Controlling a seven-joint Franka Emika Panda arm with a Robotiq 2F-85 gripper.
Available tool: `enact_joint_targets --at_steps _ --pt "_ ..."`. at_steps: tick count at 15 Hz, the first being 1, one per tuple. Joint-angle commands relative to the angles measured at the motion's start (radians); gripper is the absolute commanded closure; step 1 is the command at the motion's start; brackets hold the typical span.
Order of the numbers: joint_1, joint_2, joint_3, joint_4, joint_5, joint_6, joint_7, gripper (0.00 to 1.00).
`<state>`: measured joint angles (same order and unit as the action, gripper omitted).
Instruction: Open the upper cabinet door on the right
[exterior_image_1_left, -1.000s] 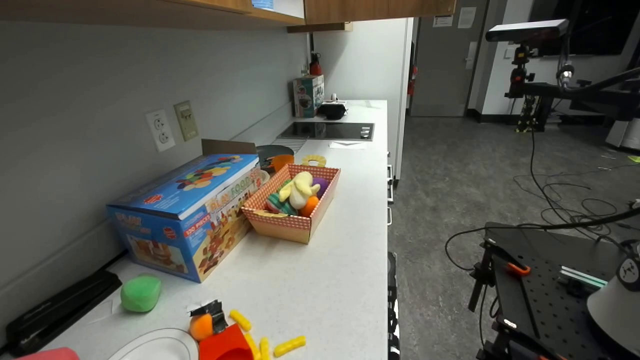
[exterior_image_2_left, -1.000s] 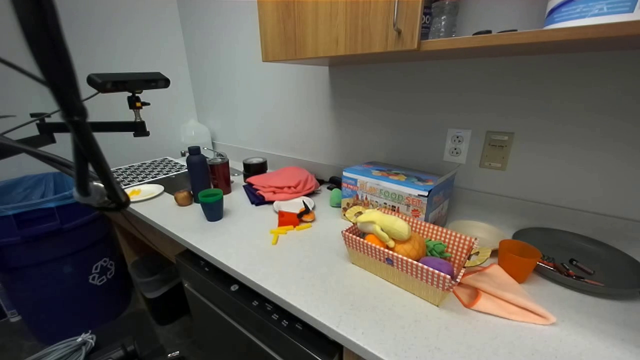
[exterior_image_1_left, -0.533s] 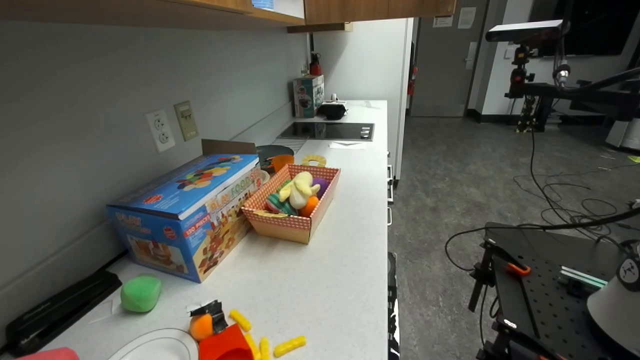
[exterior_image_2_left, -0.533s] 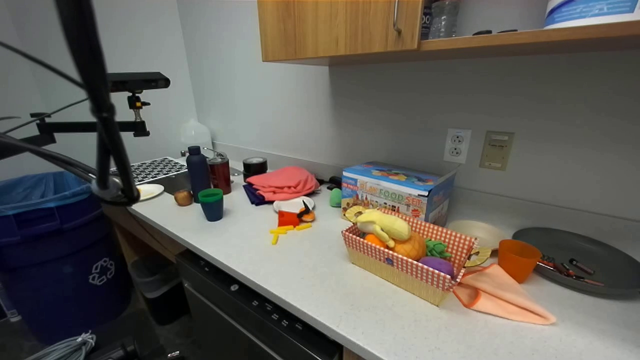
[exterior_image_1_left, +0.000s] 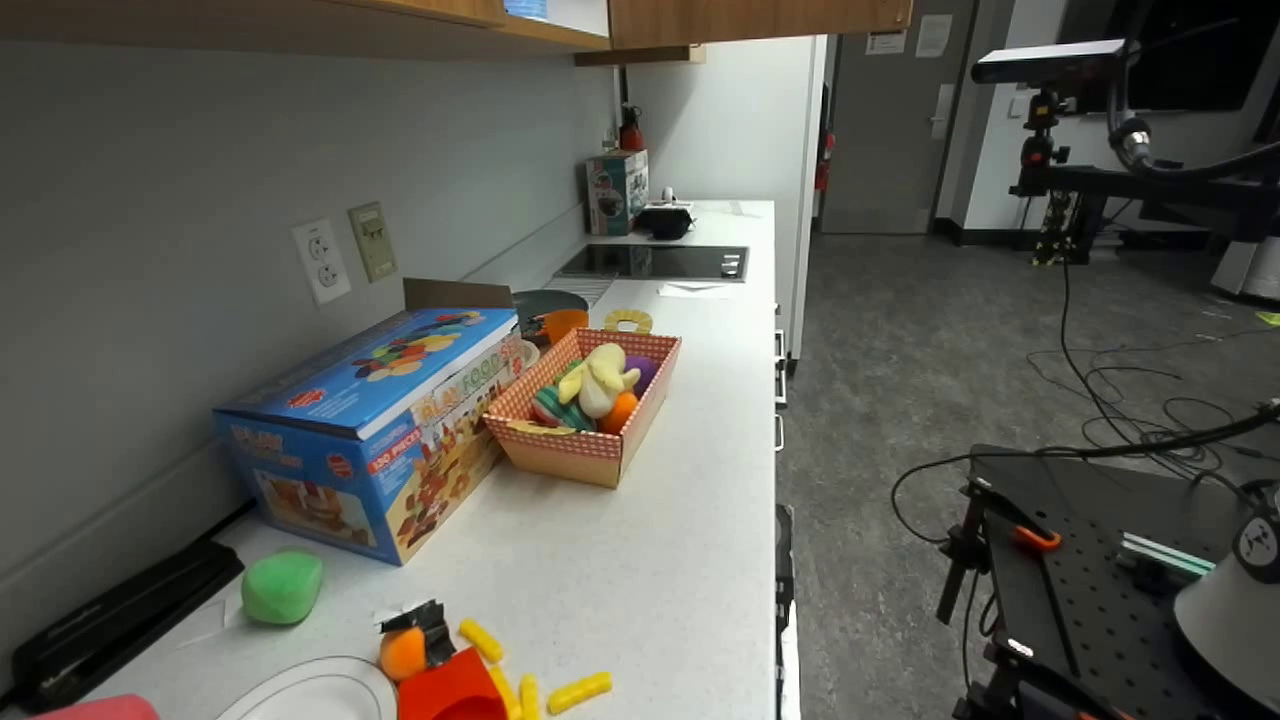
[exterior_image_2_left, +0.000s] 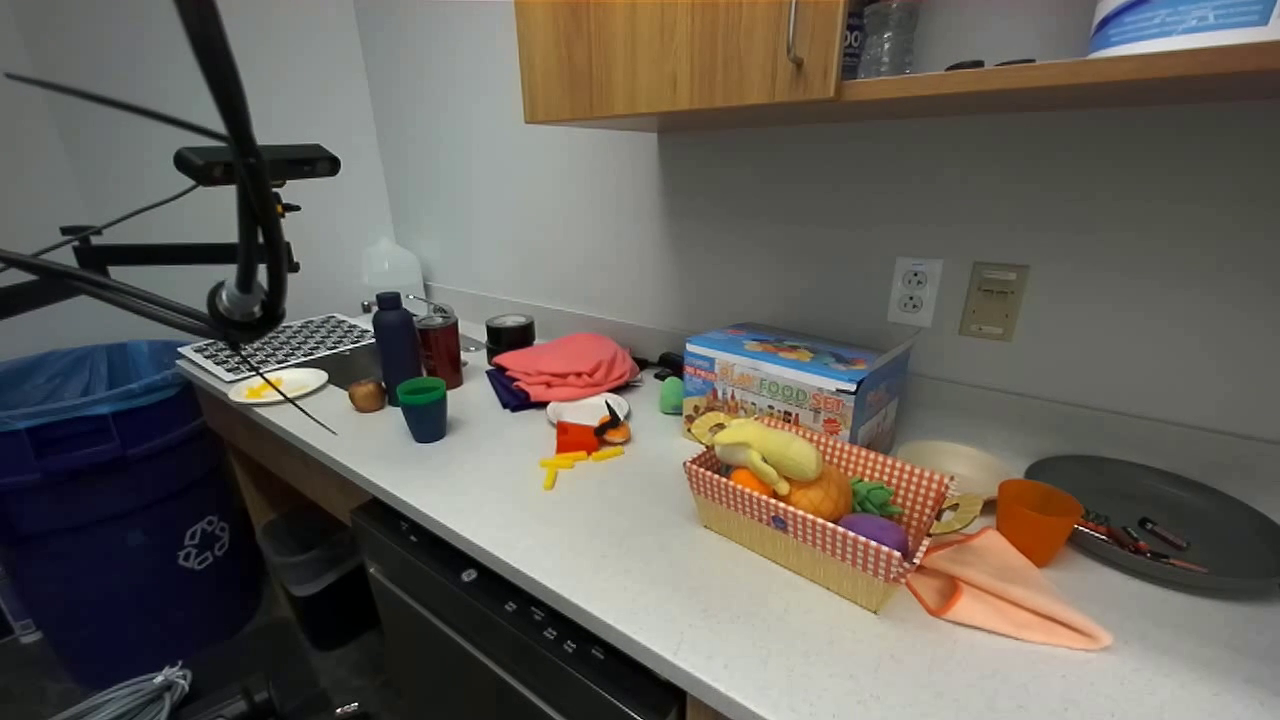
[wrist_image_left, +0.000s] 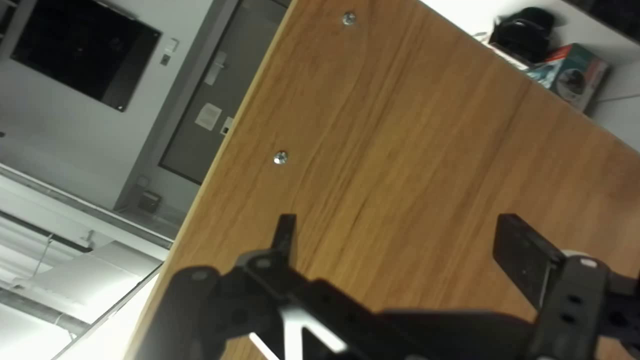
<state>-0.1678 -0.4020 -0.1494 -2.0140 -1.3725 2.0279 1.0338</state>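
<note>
The upper cabinet door (exterior_image_1_left: 760, 18) is a tan wooden panel at the top of an exterior view. It stands swung out from the cabinet, and only its lower part shows. In the wrist view the door's smooth face (wrist_image_left: 400, 150) fills the middle, with two screws near its free edge, so this looks like its inner side. My gripper (wrist_image_left: 397, 222) is open and empty in front of this face, its fingers wide apart. I cannot tell whether it touches the door. The gripper is out of view in both exterior views.
A closed wooden door (exterior_image_2_left: 680, 50) with a metal handle sits left of the open shelf (exterior_image_2_left: 1060, 75). A play food box (exterior_image_2_left: 770, 395) and a basket (exterior_image_2_left: 790, 560) stand on the counter (exterior_image_2_left: 560, 560). A black cable loop (exterior_image_2_left: 245, 300) hangs near a mounted camera (exterior_image_2_left: 310, 160).
The black cable loop has moved to the right and up in an exterior view. The door shows no visible movement.
</note>
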Motion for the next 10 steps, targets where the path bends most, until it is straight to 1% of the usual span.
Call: enact_joint_targets --at_steps 1,4,6,10 --pt "0.061 -0.132 -0.021 -0.059 0.15 0.077 -0.081 0.0" --pt "0.076 -0.198 -0.025 -0.071 0.309 0.097 -0.105 0.0" --pt "0.072 -0.236 -0.025 -0.083 0.426 0.091 -0.117 0.0" --pt "0.052 -0.342 0.008 -0.086 0.648 0.047 -0.146 0.0"
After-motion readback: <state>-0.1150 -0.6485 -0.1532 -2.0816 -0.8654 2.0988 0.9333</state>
